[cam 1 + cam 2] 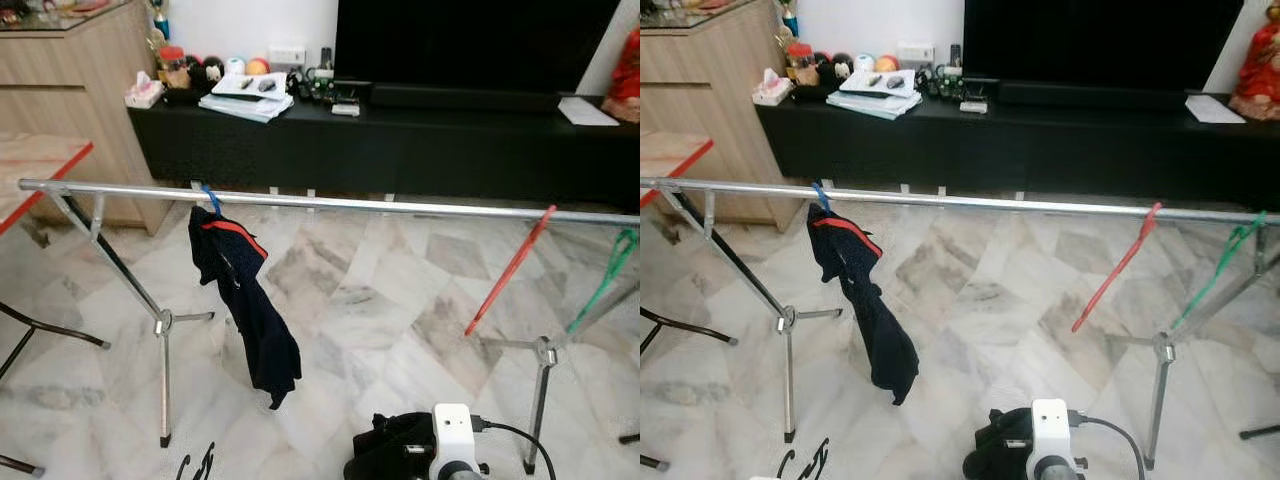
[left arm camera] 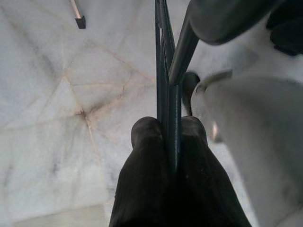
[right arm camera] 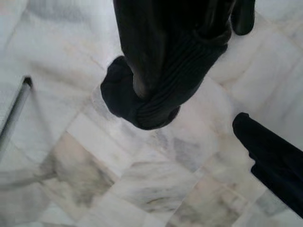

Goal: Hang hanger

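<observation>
Currently logged: my left gripper (image 2: 168, 137) was clamped on a dark hanger (image 2: 163, 71) above marble floor (image 2: 61, 118); right gripper fingers (image 3: 270, 161) beside dark garment (image 3: 161, 71), state undeterminable.

- A home living room is showing here: a large dark television (image 1: 470, 40) is standing on a long black media console (image 1: 400, 140) at the far wall.
- A tissue box (image 1: 143, 92), papers and small ornaments are sitting on the console's left end.
- A metal drying rack (image 1: 300, 201) is standing on the marble-tiled floor (image 1: 370, 300), carrying a dark garment (image 1: 245, 300).
</observation>
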Robot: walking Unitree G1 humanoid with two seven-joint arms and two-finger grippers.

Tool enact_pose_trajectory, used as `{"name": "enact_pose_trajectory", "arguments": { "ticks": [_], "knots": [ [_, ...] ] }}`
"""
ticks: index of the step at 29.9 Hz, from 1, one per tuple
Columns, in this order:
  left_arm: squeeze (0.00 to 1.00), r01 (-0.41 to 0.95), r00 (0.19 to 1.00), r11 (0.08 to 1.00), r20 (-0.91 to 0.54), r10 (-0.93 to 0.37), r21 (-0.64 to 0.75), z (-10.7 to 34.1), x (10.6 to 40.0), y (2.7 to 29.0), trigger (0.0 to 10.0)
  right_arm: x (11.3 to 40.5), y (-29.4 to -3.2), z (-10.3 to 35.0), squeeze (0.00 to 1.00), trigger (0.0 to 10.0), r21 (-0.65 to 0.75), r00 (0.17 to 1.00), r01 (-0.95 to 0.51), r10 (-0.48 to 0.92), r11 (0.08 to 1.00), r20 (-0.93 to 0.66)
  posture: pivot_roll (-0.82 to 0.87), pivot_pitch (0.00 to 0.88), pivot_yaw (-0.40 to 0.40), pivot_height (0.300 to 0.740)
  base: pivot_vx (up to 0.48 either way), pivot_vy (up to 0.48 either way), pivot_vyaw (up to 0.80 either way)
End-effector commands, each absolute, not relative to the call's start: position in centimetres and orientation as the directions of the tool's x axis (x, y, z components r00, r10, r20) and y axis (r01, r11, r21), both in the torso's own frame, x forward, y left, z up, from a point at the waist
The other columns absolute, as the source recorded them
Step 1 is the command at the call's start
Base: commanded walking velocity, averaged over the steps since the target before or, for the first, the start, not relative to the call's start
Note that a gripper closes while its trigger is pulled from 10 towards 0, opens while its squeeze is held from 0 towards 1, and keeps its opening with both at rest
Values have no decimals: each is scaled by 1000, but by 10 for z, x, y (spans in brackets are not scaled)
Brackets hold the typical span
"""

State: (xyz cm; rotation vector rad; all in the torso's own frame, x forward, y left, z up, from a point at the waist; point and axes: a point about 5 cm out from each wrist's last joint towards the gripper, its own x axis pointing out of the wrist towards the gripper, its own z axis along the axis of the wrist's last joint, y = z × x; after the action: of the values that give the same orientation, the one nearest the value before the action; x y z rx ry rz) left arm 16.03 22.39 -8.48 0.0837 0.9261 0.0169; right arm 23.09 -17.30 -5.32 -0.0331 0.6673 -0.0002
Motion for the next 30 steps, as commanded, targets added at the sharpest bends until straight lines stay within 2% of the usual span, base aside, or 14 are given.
{"name": "enact_pose_trajectory", "arguments": {
  "ticks": [1,18,27,30],
  "knots": [
    [0,26,566,997,-823,49,77,-91,148,222,10000,240,-174,-47,0,10000,-26,804,1,-16,1000,-595,42,61,14,740,-304,0,0],
    [0,26,565,997,-824,46,74,-92,145,221,10000,240,-175,-46,0,10000,-28,809,-1,-16,1000,-588,41,67,11,740,-307,0,0],
    [0,45,562,996,-826,37,76,-92,144,221,10000,244,-174,-43,0,10000,-21,822,19,-28,1000,-569,30,53,44,740,-307,0,0],
    [0,59,570,995,-821,37,85,-91,147,221,10000,246,-173,-42,0,10000,-18,827,21,-28,1000,-561,32,49,55,740,0,0,0]
  ]
}}
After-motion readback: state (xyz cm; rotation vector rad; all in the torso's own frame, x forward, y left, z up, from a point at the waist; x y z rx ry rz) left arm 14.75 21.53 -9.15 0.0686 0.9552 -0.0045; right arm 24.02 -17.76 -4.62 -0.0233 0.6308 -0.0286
